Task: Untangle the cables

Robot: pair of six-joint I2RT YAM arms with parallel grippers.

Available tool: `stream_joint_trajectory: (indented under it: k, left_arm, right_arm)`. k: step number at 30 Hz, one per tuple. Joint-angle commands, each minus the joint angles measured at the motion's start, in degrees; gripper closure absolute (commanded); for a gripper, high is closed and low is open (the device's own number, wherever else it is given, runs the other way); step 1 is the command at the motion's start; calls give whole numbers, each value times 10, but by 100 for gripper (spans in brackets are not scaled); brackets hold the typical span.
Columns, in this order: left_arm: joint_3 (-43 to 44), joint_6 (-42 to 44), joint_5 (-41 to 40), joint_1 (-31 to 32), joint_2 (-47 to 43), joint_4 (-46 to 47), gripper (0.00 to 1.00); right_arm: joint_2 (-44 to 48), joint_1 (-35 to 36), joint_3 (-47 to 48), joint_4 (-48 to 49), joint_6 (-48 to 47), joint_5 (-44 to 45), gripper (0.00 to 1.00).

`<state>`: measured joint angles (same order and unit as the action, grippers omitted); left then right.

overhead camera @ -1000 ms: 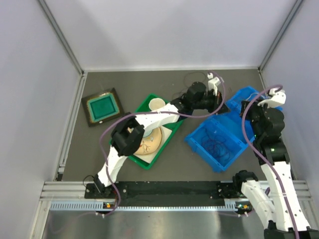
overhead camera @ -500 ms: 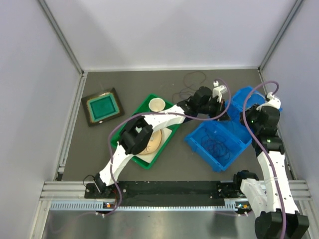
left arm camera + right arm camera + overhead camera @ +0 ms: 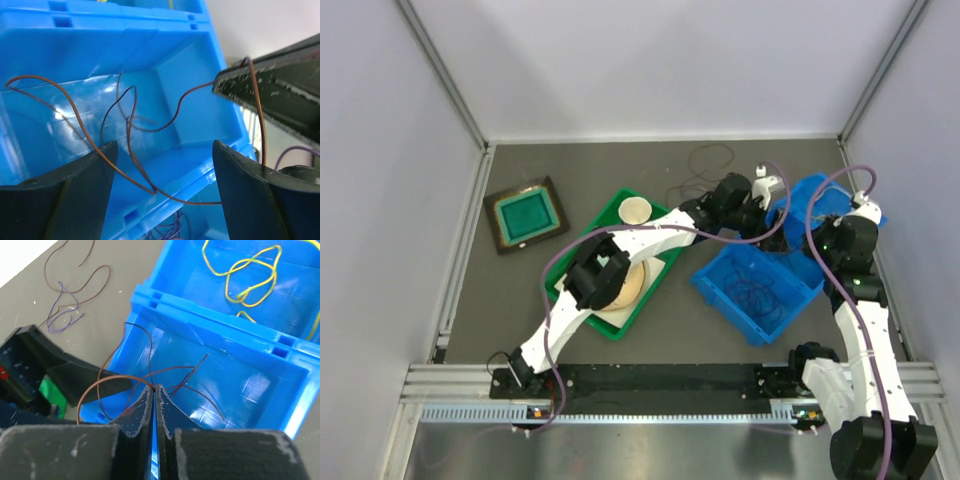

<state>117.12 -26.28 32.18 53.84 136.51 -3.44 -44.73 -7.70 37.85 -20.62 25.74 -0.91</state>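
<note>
A thin brown cable (image 3: pixel 114 379) is pinched at the tips of my right gripper (image 3: pixel 154 388), which is shut on it above a blue bin (image 3: pixel 260 385). The cable's loops hang down into that bin. In the left wrist view the same brown cable (image 3: pixel 75 120) trails loose between the wide-open fingers of my left gripper (image 3: pixel 164 165), touching neither pad. A yellow cable (image 3: pixel 245 275) lies in the far compartment. Purple cables (image 3: pixel 760 296) are coiled in the nearer blue bin (image 3: pixel 720 268). More brown and purple cables (image 3: pixel 65 310) lie on the table.
A green tray (image 3: pixel 582 248) holds a wooden plate under the left arm, with a pale cup (image 3: pixel 635 210) at its far end. A dark square tray with a teal centre (image 3: pixel 525 215) sits at the left. Walls close in on both sides.
My left gripper was shut and has swung open, letting go of the brown cable, after moving down toward the blue bins. The right gripper stays shut on the cable.
</note>
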Motion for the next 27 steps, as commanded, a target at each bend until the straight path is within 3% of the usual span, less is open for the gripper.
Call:
stream_joint_trajectory:
  k: [1,7,12,19,20,21,23,24,27]
  left_arm:
    - [12,59,-47,0,-77,-35,15]
    - [-7,59,-63,-12,-103,-17,11]
    - [-9,36,-71,-23,-106,-3,1]
    - [-38,-26,-102,-84,-128,15,1]
    - [-40,-28,-112,-93,-129,-1,1]
    - [-39,-27,-123,-101,-128,-13,1]
    - [-41,-21,-146,-124,-127,-31,1]
    - [-39,-18,-152,-131,-123,-53,1]
    - [-38,-8,-178,-154,-120,-76,1]
  right_arm:
    - [3,-15,-5,20,8,27,100]
    - [-12,-35,5,32,26,34,100]
    - [-50,-38,14,39,20,47,100]
    - [-85,-40,15,43,1,67,97]
    - [-86,-41,17,42,-2,62,86]
    - [-84,-41,21,42,-3,58,59]
    - [-75,-41,25,41,-3,46,37]
    - [-70,-41,30,41,-4,43,21]
    - [-52,-41,46,36,-10,33,16]
